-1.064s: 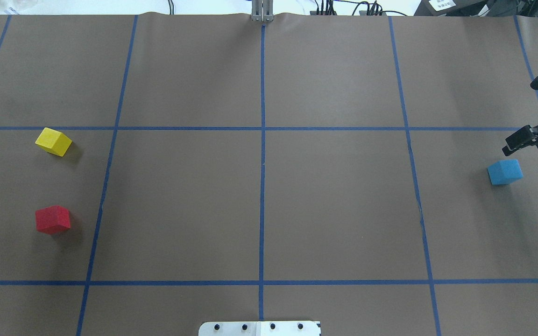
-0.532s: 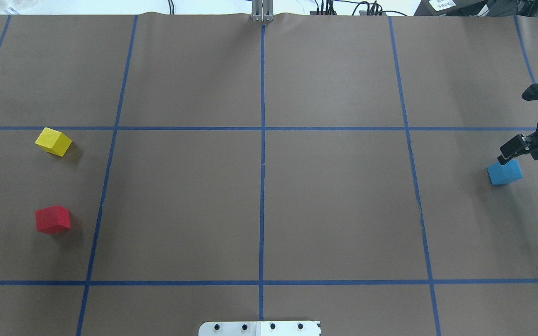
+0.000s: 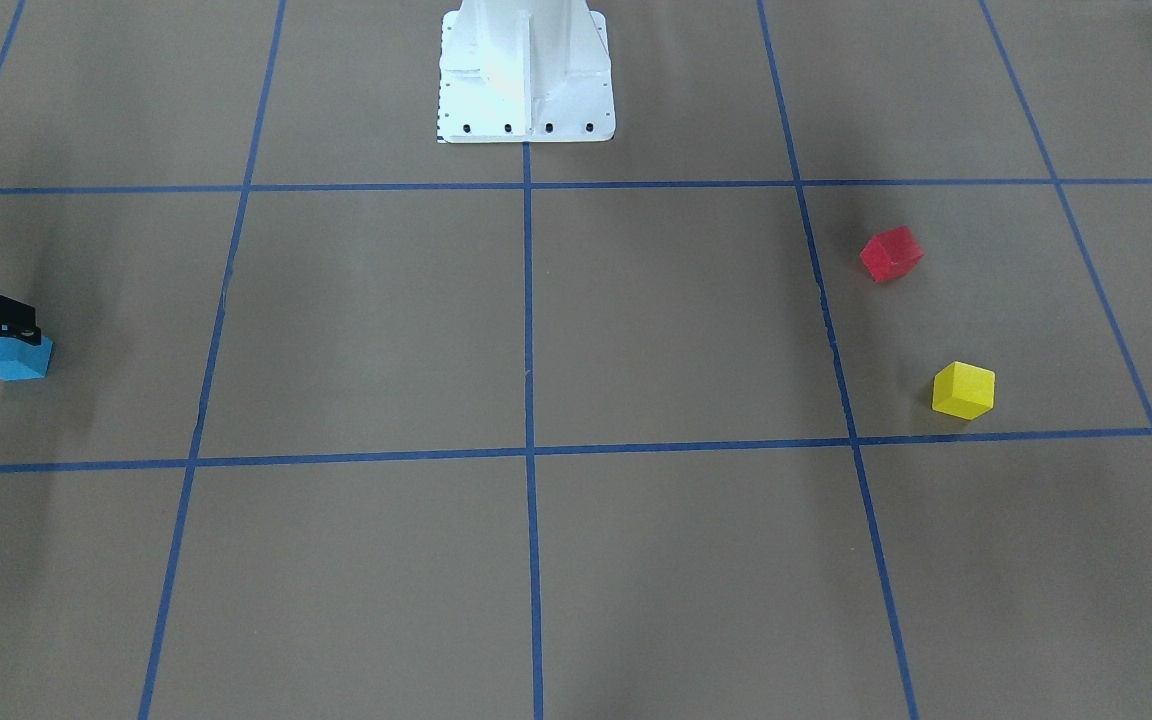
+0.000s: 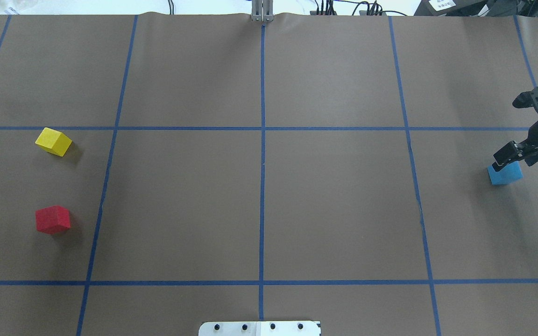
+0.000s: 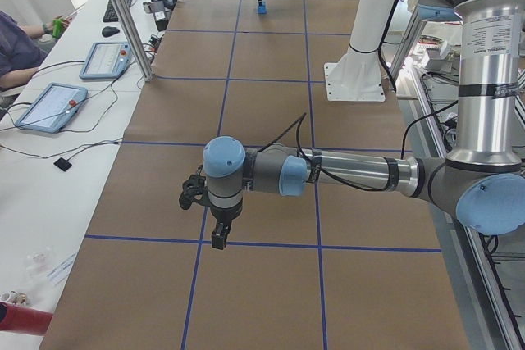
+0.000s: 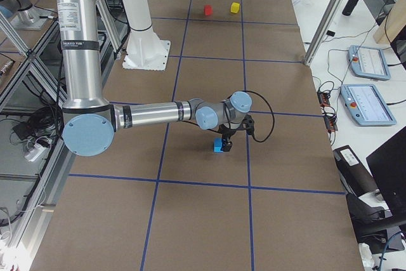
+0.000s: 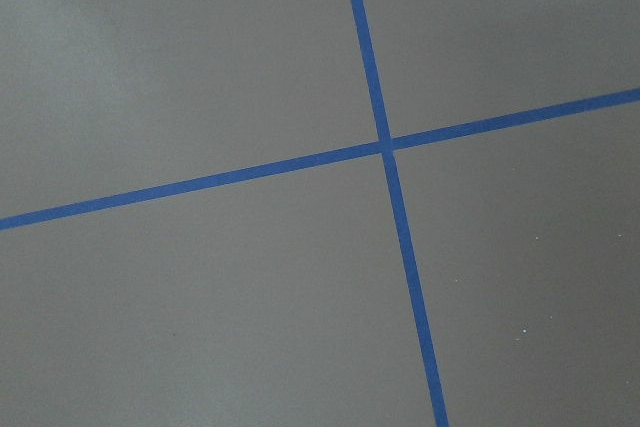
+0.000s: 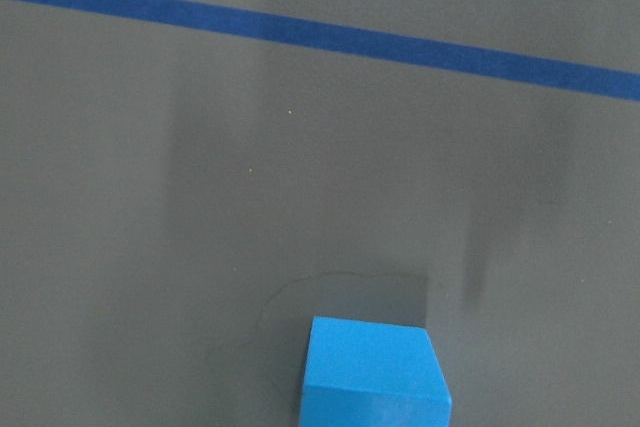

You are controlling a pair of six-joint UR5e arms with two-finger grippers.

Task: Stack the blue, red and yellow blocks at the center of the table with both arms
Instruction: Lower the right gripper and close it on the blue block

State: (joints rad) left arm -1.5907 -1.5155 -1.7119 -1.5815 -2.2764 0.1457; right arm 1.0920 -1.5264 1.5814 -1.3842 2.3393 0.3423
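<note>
Blue block (image 4: 506, 175) sat flat, a cube without long axis; my right gripper (image 4: 509, 132), spread open, hid its far edge.

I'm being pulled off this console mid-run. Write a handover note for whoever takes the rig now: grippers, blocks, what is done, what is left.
Right gripper: open, low beside the blue block, one finger over its far edge, not gripping.
Left gripper: seen only from the side camera, so open or shut cannot be told. Its wrist camera shows only a tape crossing.
Blocks: blue on the robot's right side of the table. The red block and yellow block are apart on its left.
Done: nothing stacked.
Left: grasp blue, carry it to centre, then probably add red and yellow.
</note>
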